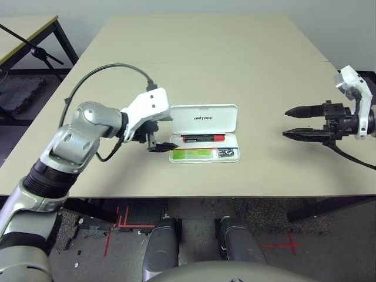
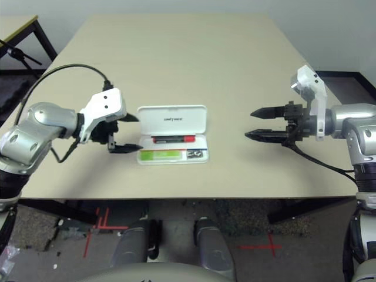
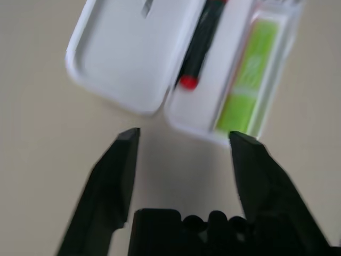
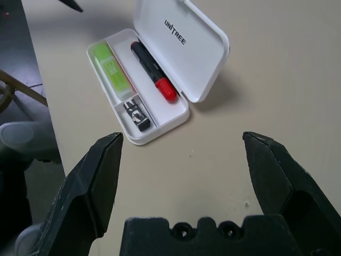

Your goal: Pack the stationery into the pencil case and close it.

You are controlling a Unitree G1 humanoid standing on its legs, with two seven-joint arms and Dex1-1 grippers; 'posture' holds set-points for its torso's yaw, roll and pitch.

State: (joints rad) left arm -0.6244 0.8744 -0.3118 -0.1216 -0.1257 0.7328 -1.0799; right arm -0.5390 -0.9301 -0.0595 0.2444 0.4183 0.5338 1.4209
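Note:
The white pencil case [image 1: 204, 118] lies open in the middle of the table, its "Unitree" lid folded back. Its tray holds the stationery: a black marker [image 1: 202, 138] with a red cap, a lime-green highlighter [image 1: 194, 153] and a small dark clip [image 1: 226, 153] at the right end. My left gripper [image 2: 128, 133] is open just off the case's left end, low over the table, with nothing between its fingers. Well to the right of the case, my right gripper [image 2: 255, 123] hovers wide open and empty, pointing at the case.
The tan table [image 1: 205, 59] has bare room behind and on both sides of the case. A second table [image 1: 26, 29] and a black stand [image 1: 36, 51] are off the far left corner. The front edge runs just below the case.

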